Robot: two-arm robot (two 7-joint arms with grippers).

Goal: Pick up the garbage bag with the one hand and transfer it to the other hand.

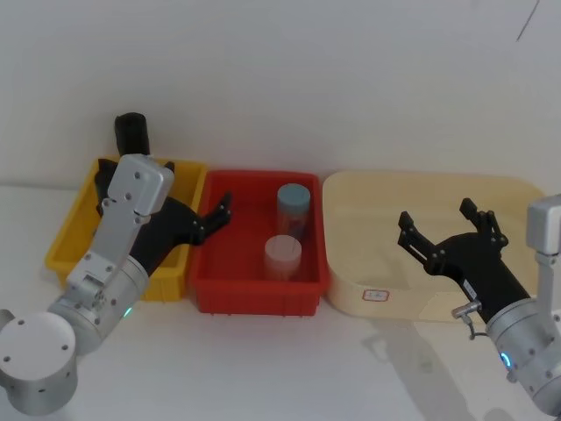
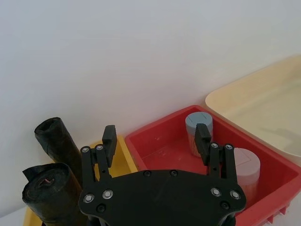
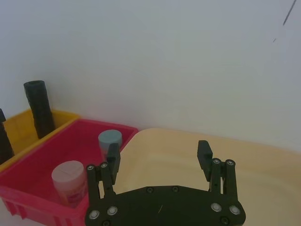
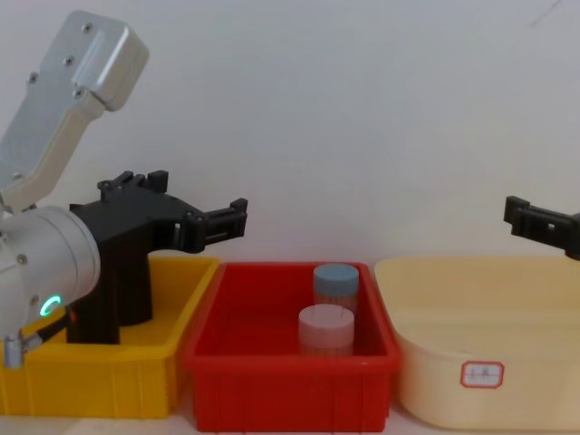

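Left gripper, green ring glowing on its arm, is hovering above the seam where the yellow bin is meeting the red bin. Its fingers are standing wide apart and holding nothing. Garbage bag is standing upright in the yellow bin, with a reddish mark showing at its top end. It is sitting off to one side of the gripper body, outside the finger gap; whether it is touching the gripper, cannot tell. Second black roll is standing just behind it, nearer the wall. Red bin is holding two jars, a blue-lidded jar toward the wall and a pale-lidded jar just in front of it. Right gripper, blue ring glowing on its arm, is hanging over the beige tub, well apart from the bags, with fingers spread and empty. Tub is carrying a small red-bordered label on its front wall.
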